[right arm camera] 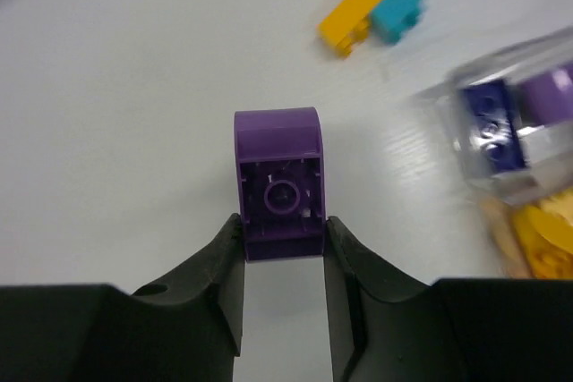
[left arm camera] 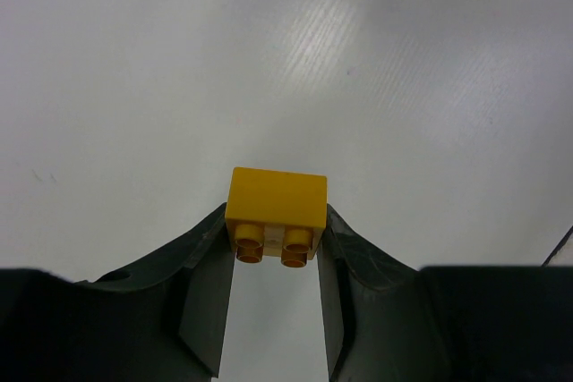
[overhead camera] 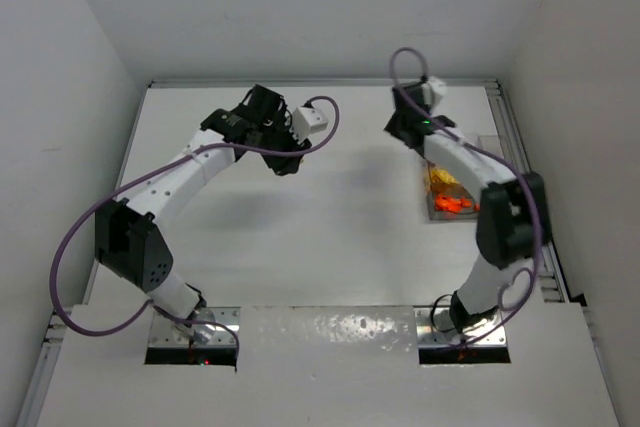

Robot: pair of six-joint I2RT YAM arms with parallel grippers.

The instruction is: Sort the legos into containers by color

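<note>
Legos, two in hand.

Risks:
- Purple brick [right arm camera: 278,185], curved top, is pinched only near its lower edge. It could pivot or slip out on a quick swing.
- Container [right arm camera: 501,64] sits close by on the table [right arm camera: 107,114]. A low approach could knock its clear wall.
- Purple and yellow compartments adjoin, so a loose drop could land in the wrong colour.
- Yellow-and-teal clump [right arm camera: 372,8] lies joined and needs splitting.

Jaws:
- Right gripper [right arm camera: 283,234]: partly closed, fingers pressed to both sides of the purple brick.
- Left gripper [left arm camera: 275,221]: narrow gap, clamped on a yellow brick [left arm camera: 276,199] above bare table.
</note>
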